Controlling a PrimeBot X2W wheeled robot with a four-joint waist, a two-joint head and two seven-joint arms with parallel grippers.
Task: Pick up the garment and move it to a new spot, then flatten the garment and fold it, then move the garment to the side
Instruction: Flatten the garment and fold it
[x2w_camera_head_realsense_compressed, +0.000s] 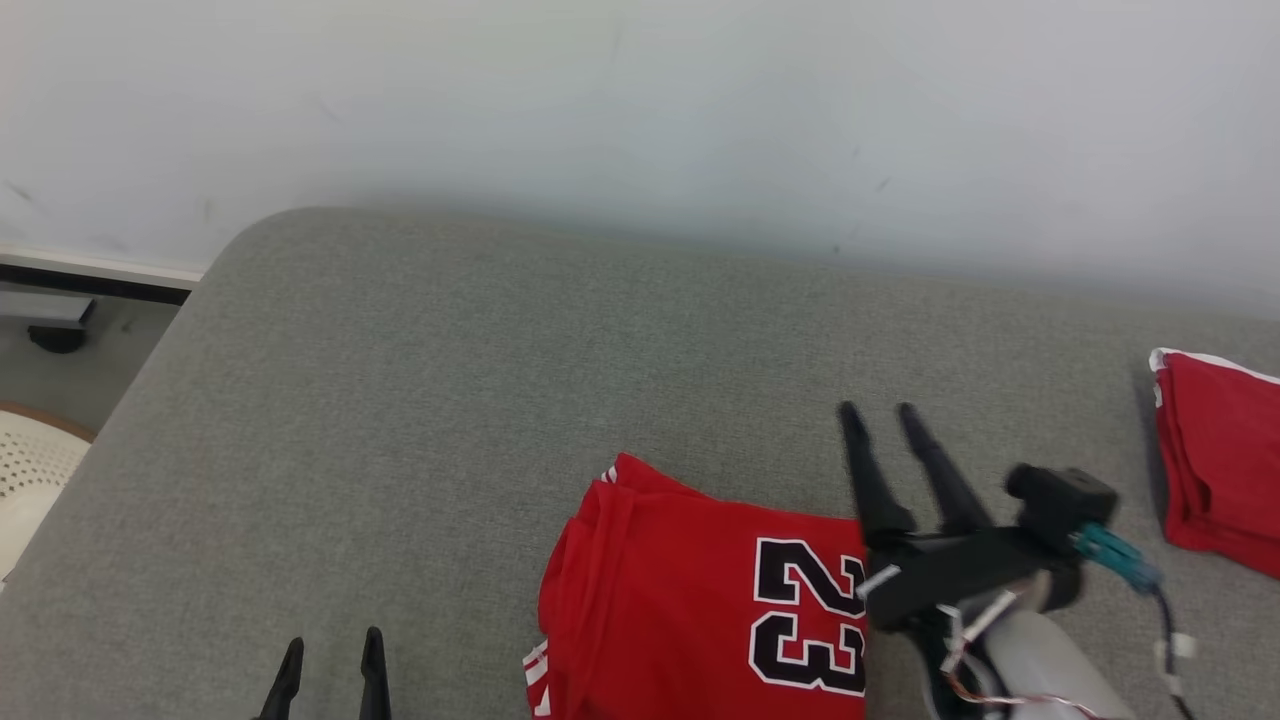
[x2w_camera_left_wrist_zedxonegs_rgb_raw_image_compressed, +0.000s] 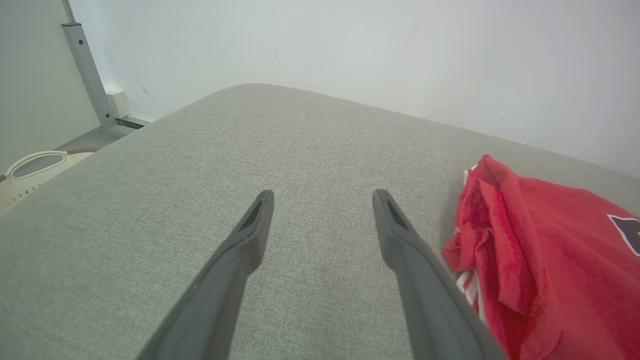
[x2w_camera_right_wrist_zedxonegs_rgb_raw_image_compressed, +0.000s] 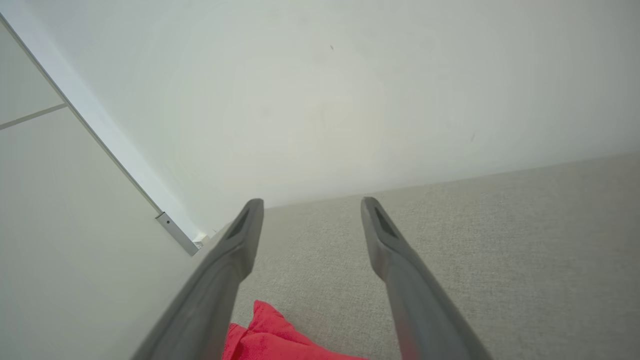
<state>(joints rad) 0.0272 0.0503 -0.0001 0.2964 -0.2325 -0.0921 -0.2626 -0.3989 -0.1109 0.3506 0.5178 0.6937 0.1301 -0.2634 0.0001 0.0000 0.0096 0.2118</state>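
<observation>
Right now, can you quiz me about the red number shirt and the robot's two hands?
1. True or false: the right gripper grips the red jersey.
2. Which number is on the jersey? A 23, B 45, C 7.
3. Fill in: the left gripper has its jaws ____.
Key: 1 false, the right gripper is open and holds nothing; 2 A; 3 open.
</observation>
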